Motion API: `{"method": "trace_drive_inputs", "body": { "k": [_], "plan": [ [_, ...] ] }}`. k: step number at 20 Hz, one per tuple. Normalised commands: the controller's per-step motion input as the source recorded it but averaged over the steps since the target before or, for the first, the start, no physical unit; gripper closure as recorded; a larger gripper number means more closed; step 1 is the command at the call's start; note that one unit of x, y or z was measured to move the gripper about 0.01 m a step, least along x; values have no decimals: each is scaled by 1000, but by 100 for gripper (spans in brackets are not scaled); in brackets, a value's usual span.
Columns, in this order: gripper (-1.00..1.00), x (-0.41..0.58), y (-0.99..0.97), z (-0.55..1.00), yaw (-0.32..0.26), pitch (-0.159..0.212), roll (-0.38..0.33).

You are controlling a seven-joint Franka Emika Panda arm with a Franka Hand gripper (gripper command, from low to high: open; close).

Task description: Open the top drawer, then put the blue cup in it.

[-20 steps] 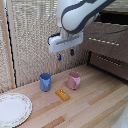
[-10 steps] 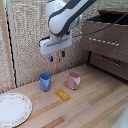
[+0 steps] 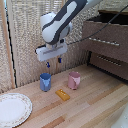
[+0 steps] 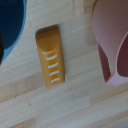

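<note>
The blue cup (image 3: 45, 81) stands upright on the wooden table, and its rim edge also shows in the wrist view (image 4: 10, 20). My gripper (image 3: 53, 63) hangs open and empty a short way above the cup, slightly toward the exterior view's right of it. The top drawer (image 3: 106, 36), dark brown with a silver bar handle, stands pulled out at the exterior view's right, its dark inside showing on top. The wrist view does not clearly show the fingers.
A pink cup (image 3: 74, 80) (image 4: 112, 45) stands beside the blue one. A small orange block (image 3: 63, 94) (image 4: 50, 56) lies in front of them. A white plate (image 3: 12, 109) lies at the near left. A lower drawer front (image 3: 111, 64) sits under the top one.
The gripper has moved toward the exterior view's left, from over the pink cup to over the blue cup, and has come lower. The cups have not moved.
</note>
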Motion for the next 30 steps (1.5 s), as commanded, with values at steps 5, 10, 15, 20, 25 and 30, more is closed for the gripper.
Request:
{"method": "trace_drive_inputs", "body": {
  "k": [5, 10, 15, 20, 25, 30],
  "plan": [
    [-100, 118, 22, -401, -64, 20, 73],
    [-100, 325, 29, -379, -81, -62, 62],
    [-100, 317, 0, -401, -74, -63, 58],
    [100, 9, -16, -263, -26, 43, 16],
    [100, 0, 4, -75, 4, 45, 0],
    [100, -11, 2, 0, 0, 0, 0]
  ]
}}
